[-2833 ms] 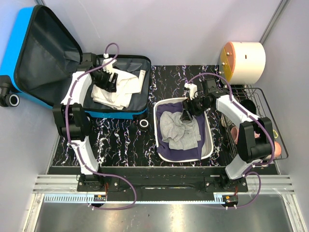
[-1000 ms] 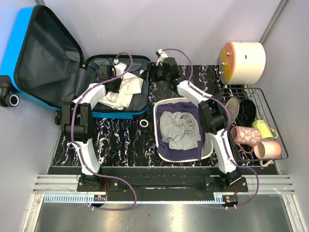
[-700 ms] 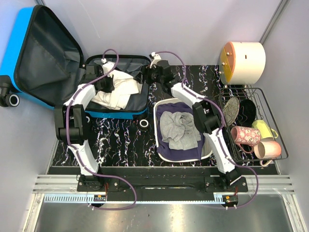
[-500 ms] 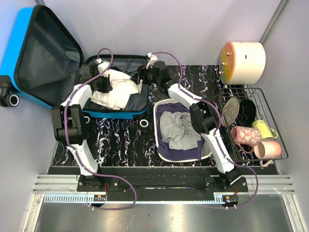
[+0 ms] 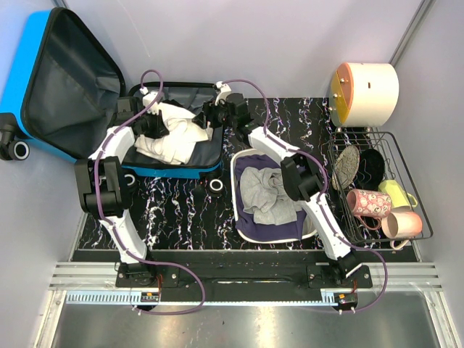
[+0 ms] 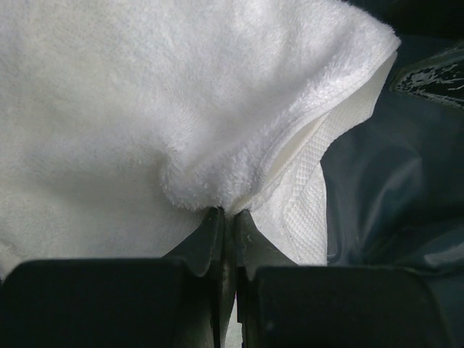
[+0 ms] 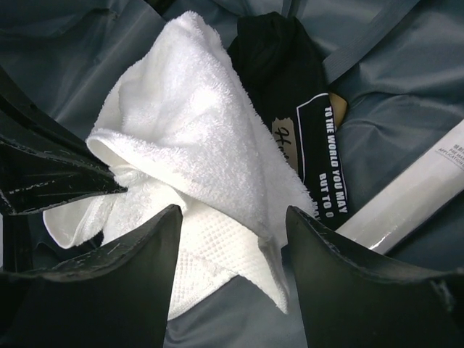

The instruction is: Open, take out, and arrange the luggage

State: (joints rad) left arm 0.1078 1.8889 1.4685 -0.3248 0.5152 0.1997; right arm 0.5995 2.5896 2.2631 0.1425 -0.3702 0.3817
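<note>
- My two grippers: left gripper (image 6: 226,214), right gripper (image 7: 232,214).
- One suitcase (image 5: 72,80).
- At least one towel (image 5: 177,134).
- One basin (image 5: 235,196), one grey cloth (image 5: 268,192).
- One rack (image 5: 384,133), three mugs (image 5: 370,203).
- Suitcase wheels.
- One drum (image 5: 366,90).

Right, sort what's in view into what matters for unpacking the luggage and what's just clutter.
Job: luggage; white towel pinched by the left gripper; open right gripper over it; white basin holding grey cloth.
Clutter: wire rack of mugs; round cream container.
</note>
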